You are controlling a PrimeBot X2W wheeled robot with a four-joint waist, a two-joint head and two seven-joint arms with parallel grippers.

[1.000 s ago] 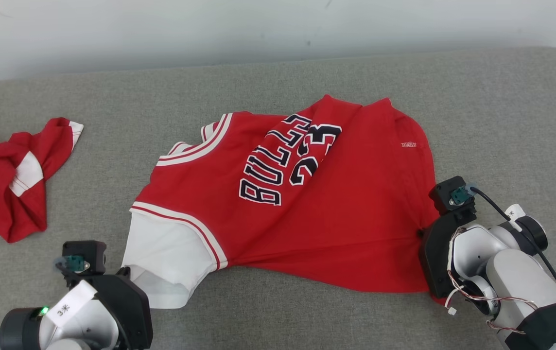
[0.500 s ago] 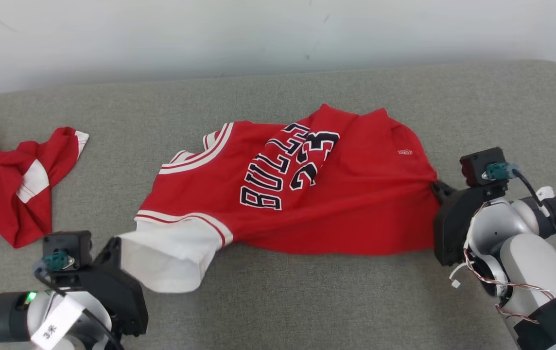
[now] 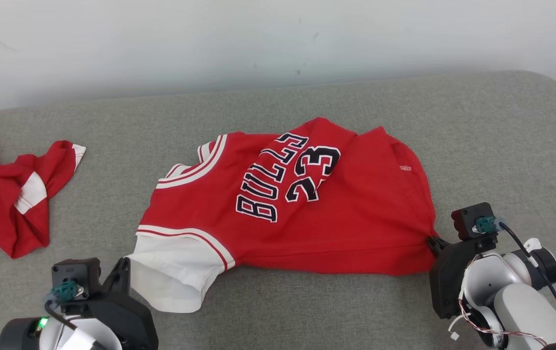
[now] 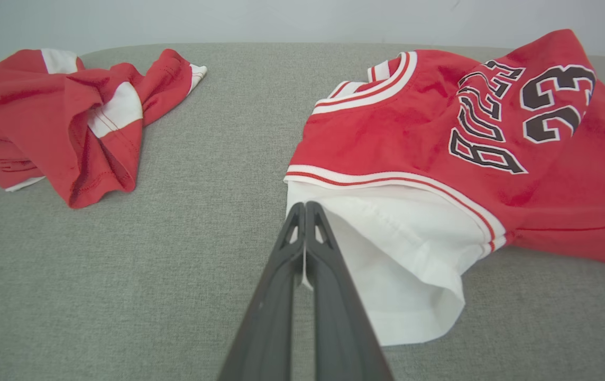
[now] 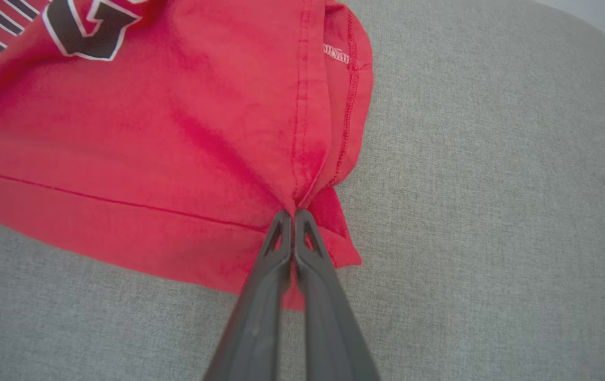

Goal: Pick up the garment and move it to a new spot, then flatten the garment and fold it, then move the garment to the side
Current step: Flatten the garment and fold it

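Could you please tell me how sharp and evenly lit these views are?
Head view: soft, even light; red basketball jersey with black lettering sharp. Left wrist view: left claw blurs toward the bottom edge. Right wrist view: jersey stitching crisp, right claw blurred low down.
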